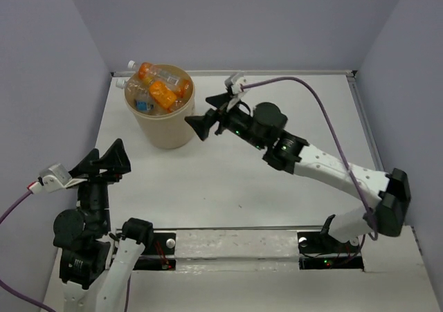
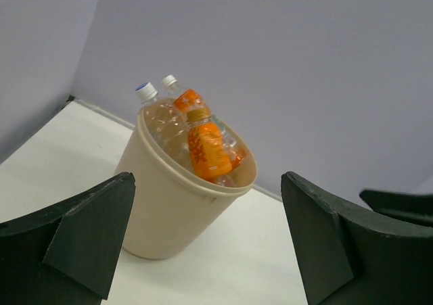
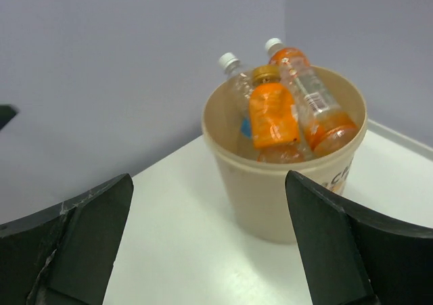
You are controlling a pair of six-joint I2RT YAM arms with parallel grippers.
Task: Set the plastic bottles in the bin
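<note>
The beige bin [image 1: 165, 131] stands at the table's back left, also in the left wrist view [image 2: 169, 210] and the right wrist view [image 3: 284, 197]. Several plastic bottles [image 1: 160, 90] fill it, orange and clear ones, with capped necks sticking out over the far rim [image 2: 203, 149] [image 3: 274, 112]. My right gripper [image 1: 208, 115] is open and empty just right of the bin. My left gripper [image 1: 107, 158] is open and empty near the table's front left, well short of the bin.
Grey-violet walls close the table at the back and both sides. A purple cable [image 1: 304, 90] arcs over the right arm. A metal rail [image 1: 235, 246] runs along the near edge between the arm bases.
</note>
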